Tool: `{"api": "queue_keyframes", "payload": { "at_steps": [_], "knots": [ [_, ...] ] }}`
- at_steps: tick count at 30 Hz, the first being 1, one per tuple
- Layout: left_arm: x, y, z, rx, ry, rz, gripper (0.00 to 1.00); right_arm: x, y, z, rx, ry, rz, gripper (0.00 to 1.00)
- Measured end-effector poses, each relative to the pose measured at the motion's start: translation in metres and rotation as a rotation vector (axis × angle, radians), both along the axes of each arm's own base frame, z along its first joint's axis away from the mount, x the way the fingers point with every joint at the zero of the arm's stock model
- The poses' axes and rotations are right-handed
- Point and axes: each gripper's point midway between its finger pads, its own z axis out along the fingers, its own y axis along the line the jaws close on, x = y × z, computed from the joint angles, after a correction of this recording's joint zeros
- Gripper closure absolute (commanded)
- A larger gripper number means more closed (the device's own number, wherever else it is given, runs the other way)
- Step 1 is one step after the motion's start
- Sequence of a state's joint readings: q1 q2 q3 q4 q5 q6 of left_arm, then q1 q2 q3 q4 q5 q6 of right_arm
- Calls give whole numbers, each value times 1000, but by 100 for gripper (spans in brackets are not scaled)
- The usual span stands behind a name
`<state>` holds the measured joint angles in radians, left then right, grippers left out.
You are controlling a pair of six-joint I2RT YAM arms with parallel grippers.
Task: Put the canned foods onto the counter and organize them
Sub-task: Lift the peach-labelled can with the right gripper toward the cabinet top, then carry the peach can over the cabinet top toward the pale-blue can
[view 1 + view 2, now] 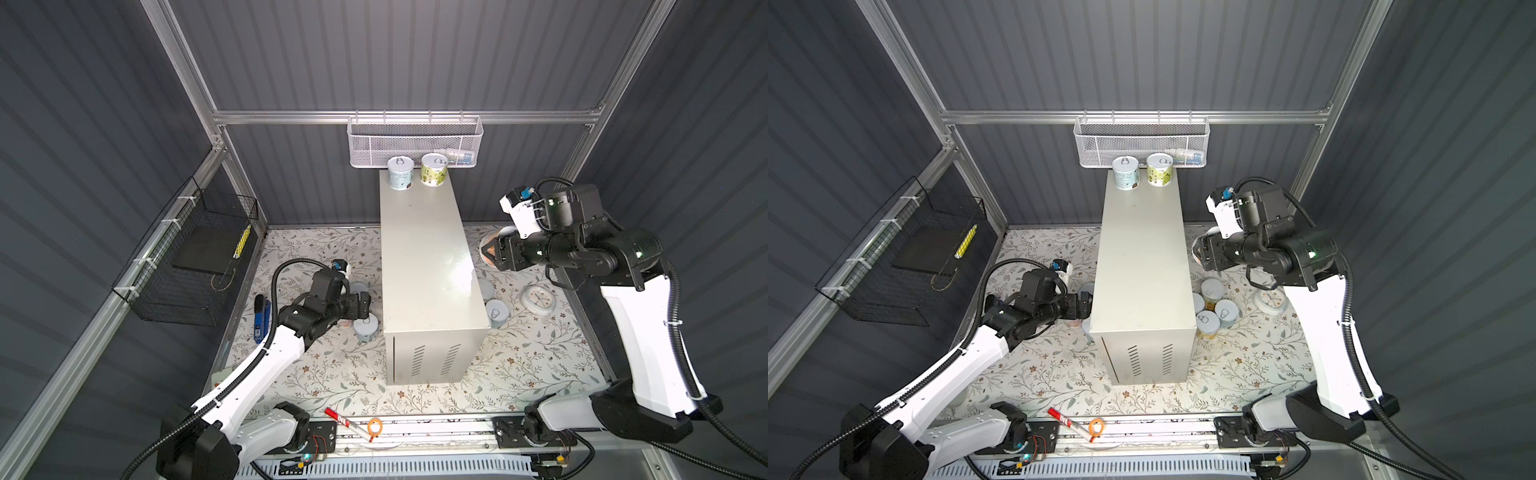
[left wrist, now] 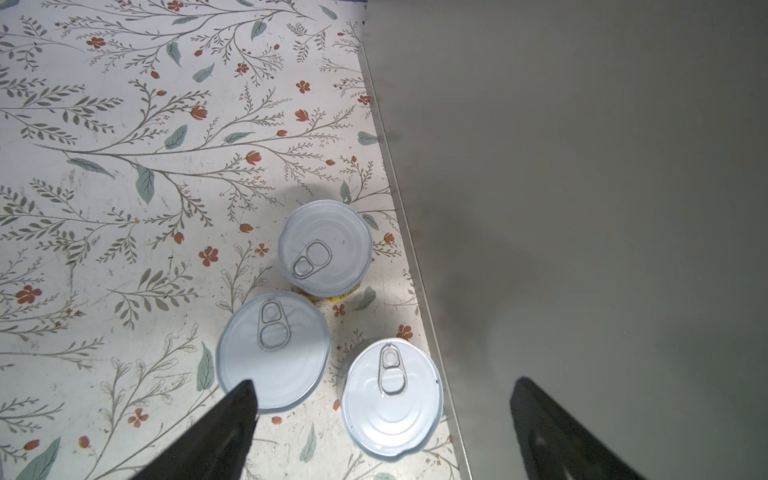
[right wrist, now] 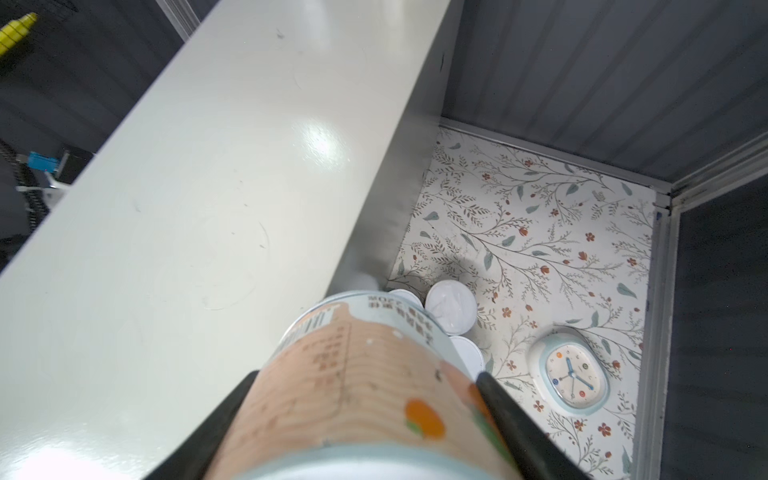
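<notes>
The cream counter [image 1: 424,266] [image 1: 1142,257] runs down the middle, with a pale blue can [image 1: 400,173] and a green can [image 1: 434,170] upright at its far end. My left gripper [image 2: 385,381] [image 1: 365,303] hangs open by the counter's left side, above three upright cans on the floral floor; one can [image 2: 392,397] lies between its fingers, well below them. My right gripper [image 3: 365,376] [image 1: 492,249] is shut on an orange-pink can [image 3: 365,395], held just beyond the counter's right edge. Several more cans [image 1: 1212,289] stand on the floor right of the counter.
A white mesh basket [image 1: 415,143] hangs on the back wall just above the counter's far end. A black wire basket [image 1: 187,262] is on the left wall. A white clock [image 3: 573,376] lies right of the floor cans. A red marker [image 1: 345,422] and an orange ring [image 1: 375,426] lie at the front.
</notes>
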<state>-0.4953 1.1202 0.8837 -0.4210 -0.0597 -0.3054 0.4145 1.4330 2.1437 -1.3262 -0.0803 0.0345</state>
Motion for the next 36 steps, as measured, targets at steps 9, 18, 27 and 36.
{"api": "queue_keyframes", "payload": {
  "at_steps": [9, 18, 27, 36],
  "knots": [
    [1, -2, -8, 11, 22, -12, 4, 10, 57, 13, -40, -2, 171, 100],
    [3, -4, -2, 13, 11, -21, 3, 23, 97, -20, -114, 66, 244, 100],
    [3, -4, -3, 12, 13, -21, 3, 24, 104, -30, -155, 78, 247, 41],
    [0, -3, -12, 18, 29, -23, 2, 31, 118, -29, -139, 55, 264, 25]
  ]
}}
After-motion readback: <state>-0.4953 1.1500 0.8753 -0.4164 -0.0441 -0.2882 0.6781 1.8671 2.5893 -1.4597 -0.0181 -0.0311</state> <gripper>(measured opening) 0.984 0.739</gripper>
